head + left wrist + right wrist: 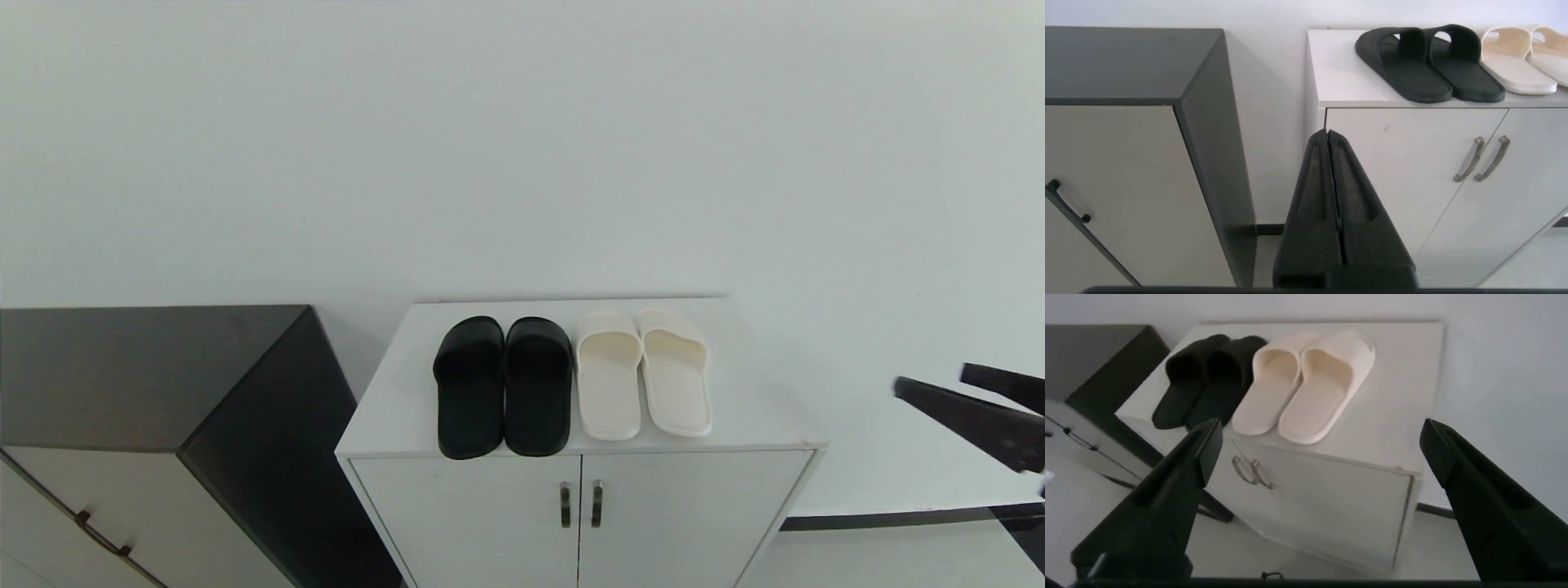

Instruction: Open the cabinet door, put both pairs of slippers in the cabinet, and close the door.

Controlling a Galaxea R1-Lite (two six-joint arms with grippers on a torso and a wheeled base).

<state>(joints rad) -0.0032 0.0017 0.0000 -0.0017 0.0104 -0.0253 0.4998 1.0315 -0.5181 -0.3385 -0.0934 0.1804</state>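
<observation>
I have the white cabinet (392, 416) in the lower middle of the head view, both of its doors shut flush, with two slim metal bar handles (565, 504) standing upright side by side at the centre seam. Both pairs of slippers sit on its flat, smooth top. The black slippers (522, 392) are left of centre, matte and rubbery with broad closed straps, their heels at the front edge. The cream slippers (608, 384) lie just beside them to the right, of the same moulded shape, the inner one touching the black pair. At the lower left stands a dark cabinet (147, 367) with a dull dark top and side, a pale front and a thin dark pull handle (102, 535). It is near the white cabinet, with a strip of plain white wall (522, 147) showing between them. A dark baseboard (898, 518) runs along the lower right. My left gripper (1328, 139) has its two black, textured, wedge-shaped fingers pressed together on nothing, in front of the white cabinet's left door. My right gripper (1321, 429) hangs at the right edge of the head view, its long fingers spread wide apart and empty, well off from the slippers.
</observation>
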